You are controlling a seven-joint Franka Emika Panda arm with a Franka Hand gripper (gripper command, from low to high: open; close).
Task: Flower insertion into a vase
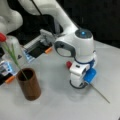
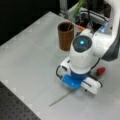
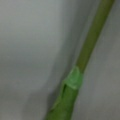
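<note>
The dark-brown vase (image 1: 29, 86) (image 2: 65, 37) stands upright on the grey table. One flower is in it: a green stem (image 1: 13, 57) leans out to a red bud (image 1: 2, 37). A second flower lies flat on the table, its red bud (image 1: 69, 64) (image 2: 101, 71) on one side of my hand and its thin stem (image 1: 100, 93) (image 2: 60, 99) trailing out the other. My gripper (image 1: 79, 85) (image 2: 80, 86) is lowered to the table right over this stem, fingers hidden under the hand. The wrist view is filled by the green stem (image 3: 85, 55) very close up.
Grey equipment with orange parts (image 1: 37, 47) lines the back of the table behind the vase. A white arm base (image 1: 7, 17) stands at a front view's top left. A dark perforated board (image 2: 15, 107) borders the table at a front view's bottom left.
</note>
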